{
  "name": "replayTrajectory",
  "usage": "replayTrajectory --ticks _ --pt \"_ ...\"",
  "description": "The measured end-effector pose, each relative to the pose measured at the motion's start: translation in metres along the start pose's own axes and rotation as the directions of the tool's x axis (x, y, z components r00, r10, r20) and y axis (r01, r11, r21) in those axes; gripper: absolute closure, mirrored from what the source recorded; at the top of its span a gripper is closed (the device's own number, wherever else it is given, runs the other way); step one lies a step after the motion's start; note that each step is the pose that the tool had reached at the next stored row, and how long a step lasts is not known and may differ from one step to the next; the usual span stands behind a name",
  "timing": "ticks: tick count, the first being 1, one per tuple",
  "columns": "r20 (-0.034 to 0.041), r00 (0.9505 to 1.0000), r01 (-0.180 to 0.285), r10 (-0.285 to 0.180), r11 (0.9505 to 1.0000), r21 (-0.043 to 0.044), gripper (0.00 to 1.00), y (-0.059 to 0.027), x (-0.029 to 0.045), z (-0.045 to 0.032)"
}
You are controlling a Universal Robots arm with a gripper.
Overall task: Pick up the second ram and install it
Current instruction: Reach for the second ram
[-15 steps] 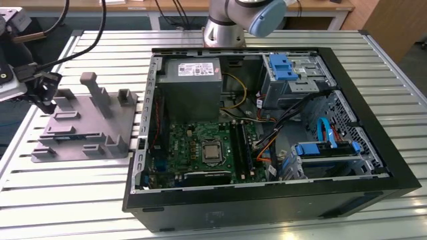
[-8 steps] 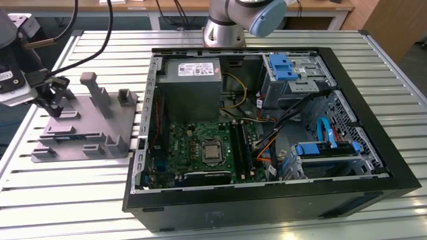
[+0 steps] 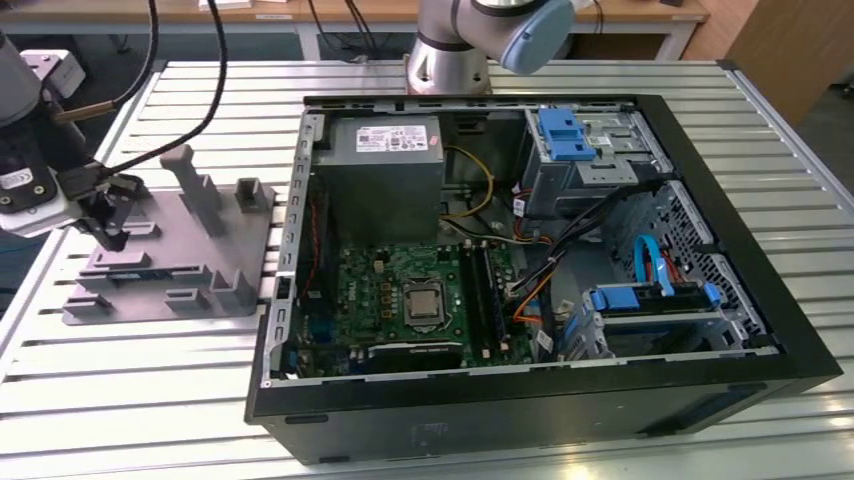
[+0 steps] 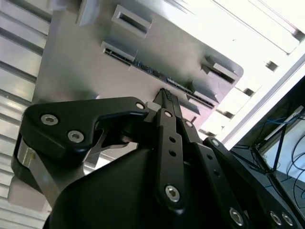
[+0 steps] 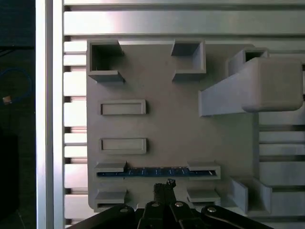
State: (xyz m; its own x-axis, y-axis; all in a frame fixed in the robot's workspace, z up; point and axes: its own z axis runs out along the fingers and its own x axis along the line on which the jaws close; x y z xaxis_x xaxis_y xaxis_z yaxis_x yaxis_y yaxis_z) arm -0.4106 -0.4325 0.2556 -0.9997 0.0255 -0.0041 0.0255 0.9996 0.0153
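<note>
The second ram [image 5: 157,172] is standing on edge in the grey tray [image 5: 167,129], just ahead of the gripper [image 5: 164,185]. Only its thin top edge is showing, so its chips and label are staying hidden. The fingertips are pressing together, gripping nothing, and hovering just short of the stick's middle without touching it. In the second wrist view the gripper [image 4: 165,95] is covering the near part of the tray [image 4: 86,71], and the ram [image 4: 147,68] is peeking out beyond the tips. The exterior view is adding the open computer case [image 3: 534,400] well off to the gripper's [image 3: 114,238] side; there the ram is hard to make out.
</note>
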Motion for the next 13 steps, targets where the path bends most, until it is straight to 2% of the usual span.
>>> replayTrajectory --ticks 1,2,7,13 --pt "-0.0005 1.0000 0.001 -0.001 1.0000 0.0001 0.90 -0.0001 -0.0008 0.0017" --pt "-0.0041 0.9999 0.012 -0.012 0.9999 0.0000 0.90 -0.0002 -0.0152 0.0021" --pt "-0.0041 0.9999 0.012 -0.012 0.9999 0.0000 0.90 0.0001 -0.0153 -0.0135" --pt "-0.0041 0.9999 0.013 -0.013 0.9999 0.0000 0.90 -0.0001 -0.0151 -0.0150"
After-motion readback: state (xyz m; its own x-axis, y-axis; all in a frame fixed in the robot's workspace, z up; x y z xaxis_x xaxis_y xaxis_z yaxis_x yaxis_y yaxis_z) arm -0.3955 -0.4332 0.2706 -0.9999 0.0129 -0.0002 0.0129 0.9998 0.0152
